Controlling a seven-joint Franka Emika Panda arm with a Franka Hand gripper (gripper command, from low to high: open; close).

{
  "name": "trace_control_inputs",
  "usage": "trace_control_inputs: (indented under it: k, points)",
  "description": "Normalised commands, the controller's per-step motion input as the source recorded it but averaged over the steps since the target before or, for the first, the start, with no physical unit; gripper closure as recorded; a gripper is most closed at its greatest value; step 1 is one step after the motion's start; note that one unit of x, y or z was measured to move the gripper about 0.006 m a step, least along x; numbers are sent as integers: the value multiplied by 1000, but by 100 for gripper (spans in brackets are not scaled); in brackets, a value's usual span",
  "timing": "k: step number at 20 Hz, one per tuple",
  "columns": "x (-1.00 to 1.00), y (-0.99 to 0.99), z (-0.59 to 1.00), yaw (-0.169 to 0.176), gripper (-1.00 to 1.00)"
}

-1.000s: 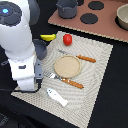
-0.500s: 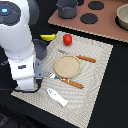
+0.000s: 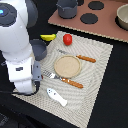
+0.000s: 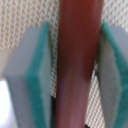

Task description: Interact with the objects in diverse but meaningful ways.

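— Brown-red, that rod (image 4: 77, 65) between the teal pads (image 4: 37, 75). What was it?

— Probably a handle, maybe the frying pan's; the wrist view was too close and blurred to say. The gripper (image 4: 75, 70) had its pads just beside the rod on both sides, so it looked pinched or nearly so, but I couldn't tell whether they truly touched.

— And where did everything lie?

— Mostly on the woven mat (image 3: 100, 75). The yellow banana (image 3: 48, 37) and red tomato (image 3: 67, 39) sat near its far edge, the round tan plate (image 3: 67, 65) in the middle, one brown-handled utensil (image 3: 80, 57) beside it and a fork with a brown handle (image 3: 65, 80) just on its near side. The white fish-shaped piece (image 3: 56, 96) lay by the near edge. A grey pan (image 3: 39, 48) showed at the exterior view's left edge, partly hidden by the arm (image 3: 20, 50).

— Which step, then?

— Grasping, I'd judge. Next would call for a firm squeeze, then a level lift so the handle wouldn't twist.
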Motion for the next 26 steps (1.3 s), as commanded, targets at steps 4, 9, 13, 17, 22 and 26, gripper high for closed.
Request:
trace_control_inputs:
  k: [4, 9, 13, 17, 22, 26]
  points:
    - [10, -104, 17, 17, 100]
    - [126, -38, 697, 4, 100]
    - [183, -6, 1000, 22, 100]
    - [121, -8, 951, 18, 100]
    - [10, 35, 211, 30, 100]
    - [231, 114, 252, 12, 100]
